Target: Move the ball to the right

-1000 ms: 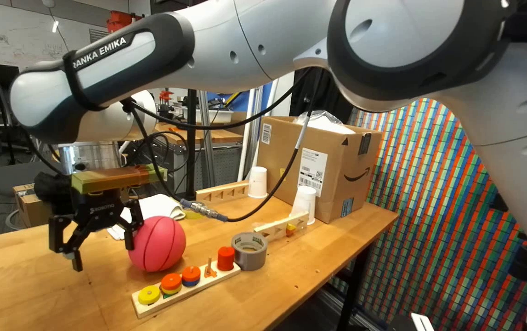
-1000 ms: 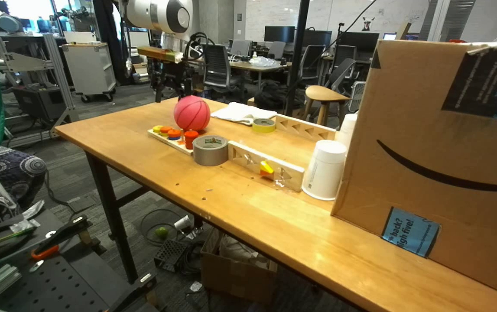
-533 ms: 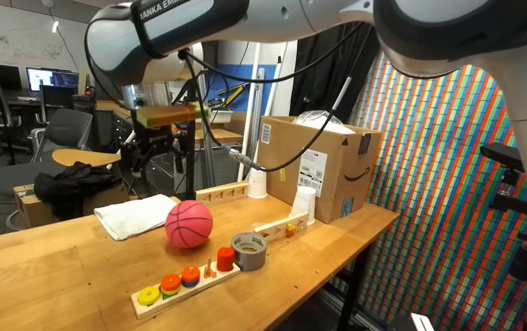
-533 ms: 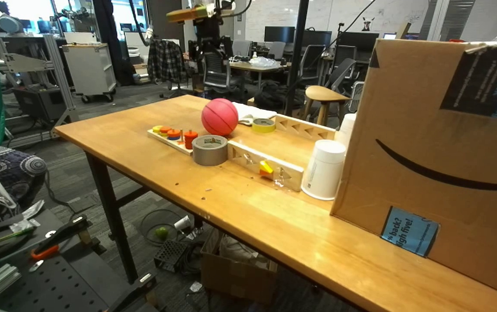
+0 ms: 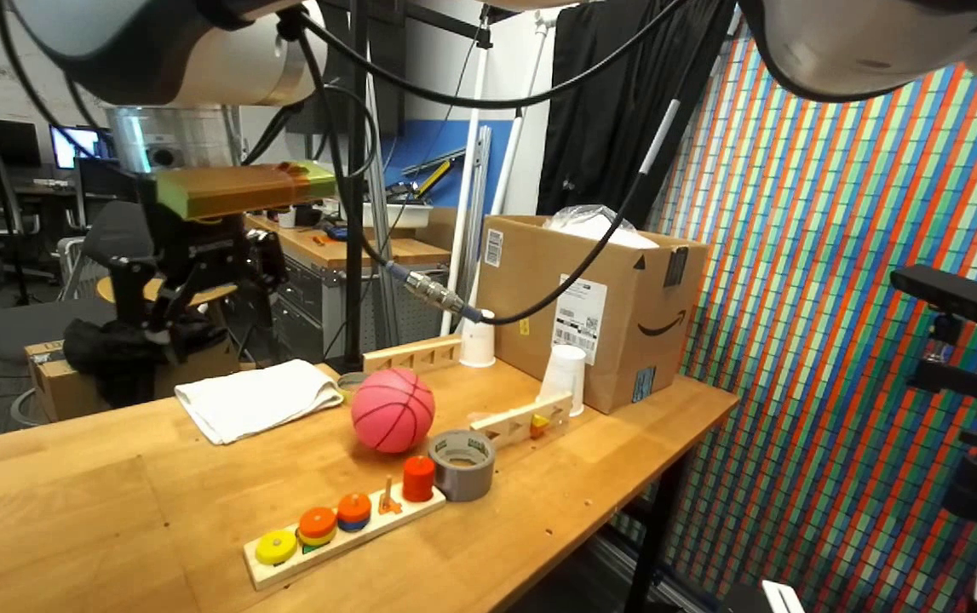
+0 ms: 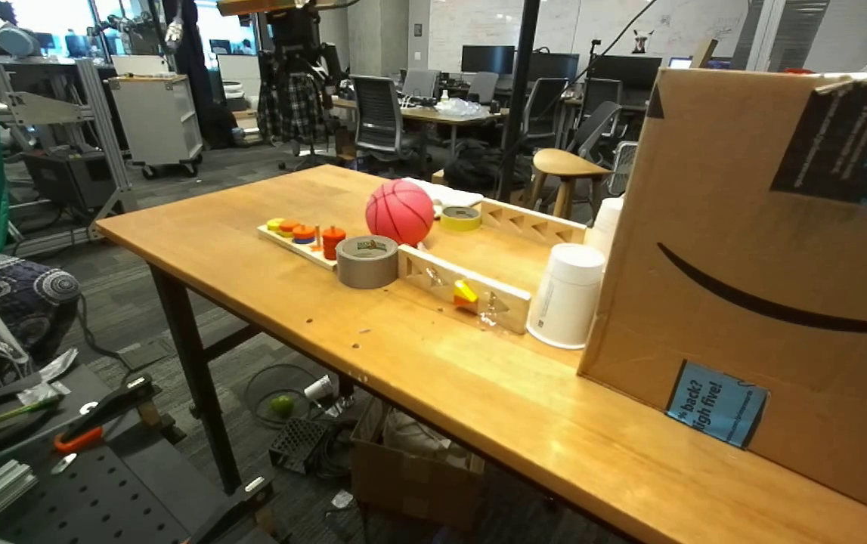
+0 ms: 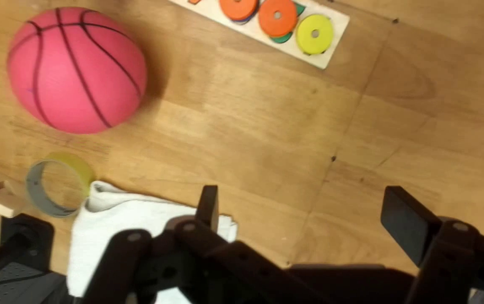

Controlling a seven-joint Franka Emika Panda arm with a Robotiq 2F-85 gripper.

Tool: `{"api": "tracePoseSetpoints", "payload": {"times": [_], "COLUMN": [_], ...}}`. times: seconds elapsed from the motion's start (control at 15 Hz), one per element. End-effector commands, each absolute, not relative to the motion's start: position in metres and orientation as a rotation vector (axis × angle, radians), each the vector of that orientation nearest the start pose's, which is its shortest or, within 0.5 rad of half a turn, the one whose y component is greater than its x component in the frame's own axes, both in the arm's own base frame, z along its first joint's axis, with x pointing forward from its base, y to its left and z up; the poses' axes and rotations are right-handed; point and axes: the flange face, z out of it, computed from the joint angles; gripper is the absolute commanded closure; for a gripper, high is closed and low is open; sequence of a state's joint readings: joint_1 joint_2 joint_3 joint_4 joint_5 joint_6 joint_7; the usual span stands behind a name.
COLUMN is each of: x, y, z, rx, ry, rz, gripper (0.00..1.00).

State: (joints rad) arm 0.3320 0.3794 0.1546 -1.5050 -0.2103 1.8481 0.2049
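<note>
Now the pink ball (image 5: 393, 410) nearer the cardboard box (image 5: 624, 315) than before, fingers (image 7: 406, 226) wide apart and empty.

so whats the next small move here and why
Probably hold the open black claw clear and let the round pink ball with black seams settle: it sits apart from the claw, yet has shifted rightward in both exterior views since the earlier pictures, so it may still be rolling near the grey roll of tape.
</note>
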Motion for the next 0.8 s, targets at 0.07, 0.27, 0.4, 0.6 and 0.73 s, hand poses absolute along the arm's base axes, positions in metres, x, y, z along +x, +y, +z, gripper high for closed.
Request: {"api": "tracePoseSetpoints", "payload": {"times": [0.07,0.27,0.4,0.6,0.73], "x": [0.566,0.555,0.553,0.553,0.555], "y": [0.326,0.33,0.328,0.327,0.326], "z": [0.418,0.399,0.39,0.378,0.37], "rx": [-3.204,-3.227,-3.244,-3.268,-3.266], "ry": [-0.646,-0.65,-0.616,-0.559,-0.528], "rz": [0.064,0.1,0.116,0.132,0.153], "gripper": [0.0,0.0,0.0,0.0,0.0]}}
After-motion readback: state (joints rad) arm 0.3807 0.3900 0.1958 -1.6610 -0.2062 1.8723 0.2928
